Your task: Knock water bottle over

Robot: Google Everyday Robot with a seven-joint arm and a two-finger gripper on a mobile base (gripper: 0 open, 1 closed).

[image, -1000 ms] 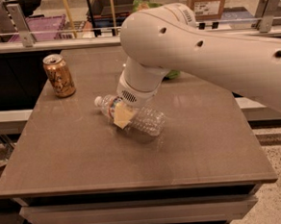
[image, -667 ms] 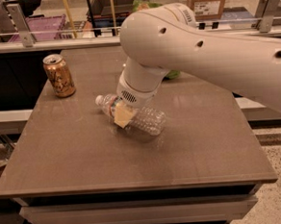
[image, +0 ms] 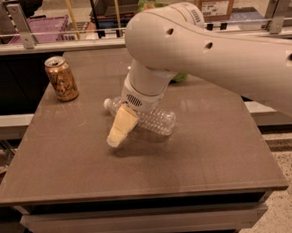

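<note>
The water bottle (image: 155, 121) lies on its side near the middle of the brown table (image: 199, 155), its white cap (image: 106, 104) pointing left toward the can. My gripper (image: 118, 134), cream-coloured, hangs from the large white arm (image: 206, 49). It points down and left, right in front of the bottle's neck end, and covers part of the bottle. Its tip is close to the table top.
A gold drink can (image: 61, 78) stands upright at the table's back left. A green object (image: 181, 77) peeks out behind the arm. A railing and shelves with boxes run behind the table. The table's front edge is near the bottom of the view.
My gripper has opened fully but has barely moved. The bottle is still lying down but has shifted slightly to the right.
</note>
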